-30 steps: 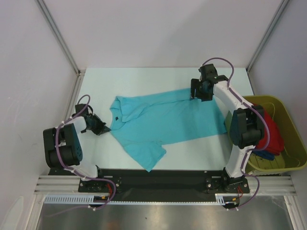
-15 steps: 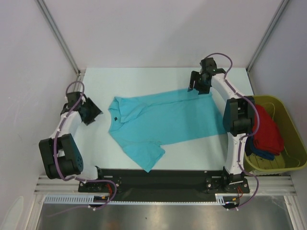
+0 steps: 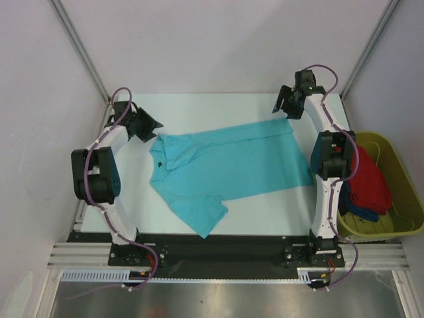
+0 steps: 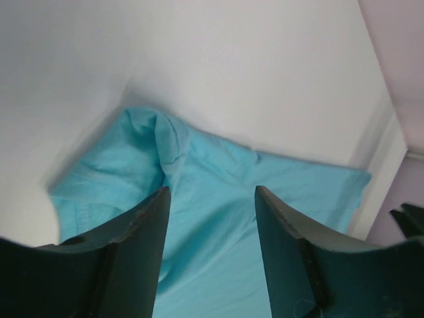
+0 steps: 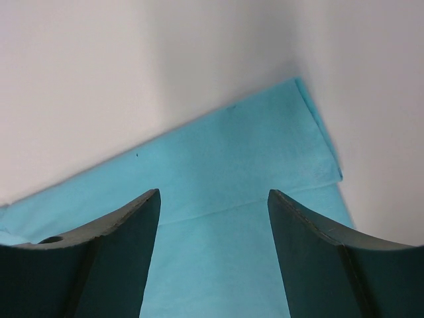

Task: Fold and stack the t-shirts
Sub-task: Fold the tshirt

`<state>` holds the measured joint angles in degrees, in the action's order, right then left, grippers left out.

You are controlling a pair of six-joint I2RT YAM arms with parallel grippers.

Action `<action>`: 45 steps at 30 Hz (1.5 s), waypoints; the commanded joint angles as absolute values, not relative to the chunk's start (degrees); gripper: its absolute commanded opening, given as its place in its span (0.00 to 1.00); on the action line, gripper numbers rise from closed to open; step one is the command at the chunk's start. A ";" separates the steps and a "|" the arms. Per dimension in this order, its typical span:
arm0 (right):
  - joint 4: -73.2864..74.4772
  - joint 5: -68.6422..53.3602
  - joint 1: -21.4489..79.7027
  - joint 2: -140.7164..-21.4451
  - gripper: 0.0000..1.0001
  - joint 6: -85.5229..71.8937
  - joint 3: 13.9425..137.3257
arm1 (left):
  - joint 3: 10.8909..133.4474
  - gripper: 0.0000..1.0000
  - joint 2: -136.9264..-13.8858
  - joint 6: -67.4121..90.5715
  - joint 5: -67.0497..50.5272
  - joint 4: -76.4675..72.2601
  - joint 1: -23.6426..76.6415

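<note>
A turquoise t-shirt [image 3: 232, 165] lies spread across the table, collar to the left, one sleeve pointing at the near edge. My left gripper [image 3: 151, 126] hovers open just beyond the shirt's far left shoulder. In the left wrist view its gripper [image 4: 211, 193] frames the rumpled t-shirt [image 4: 212, 165] with nothing between the fingers [image 4: 126, 258]. My right gripper [image 3: 283, 106] is open above the table past the shirt's far right corner. The right wrist view shows that gripper [image 5: 213, 193] over the flat hem of the t-shirt [image 5: 232, 152]. A red t-shirt [image 3: 369, 180] and a dark blue one [image 3: 361, 213] sit in the tub.
An olive-green plastic tub [image 3: 404, 179] stands off the table's right side, beside the right arm. White walls and metal frame posts [image 3: 79, 50] close in the back and sides. A black rail [image 3: 218, 245] runs along the near edge.
The left gripper has opened and swung from the shirt's near left edge up to its far left shoulder. The right gripper has drawn back and to the right, off the shirt's far corner.
</note>
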<state>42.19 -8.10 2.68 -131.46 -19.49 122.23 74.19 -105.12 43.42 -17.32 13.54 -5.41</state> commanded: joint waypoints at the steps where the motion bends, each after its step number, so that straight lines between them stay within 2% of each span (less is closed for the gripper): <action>1: 42.98 -8.70 3.25 -131.66 0.72 -19.60 124.54 | 79.01 0.57 -108.62 52.11 -17.14 16.25 -5.36; 3: 42.89 -8.26 3.08 -131.66 0.72 -19.34 124.63 | 80.59 0.52 -110.82 55.01 -16.53 17.31 -5.19; 16: 41.57 -7.91 1.06 -132.80 0.72 -19.25 125.50 | 86.66 0.44 -116.11 58.54 -12.05 21.00 -4.04; 23: 40.17 -4.92 0.79 -136.84 0.70 -17.49 128.58 | 86.40 0.44 -115.31 57.48 -8.79 21.71 -3.52; 30: 38.23 -4.39 0.44 -141.23 0.63 -14.15 131.92 | 87.18 0.44 -117.50 56.60 -9.32 21.88 -3.43; 41: 37.18 -4.04 -1.05 -144.49 0.63 -12.57 134.03 | 89.12 0.44 -118.74 54.49 -8.44 24.26 -3.43; 45: 36.48 -3.96 -1.23 -144.84 0.63 -12.92 134.12 | 91.14 0.41 -120.67 54.06 -8.70 25.13 -3.34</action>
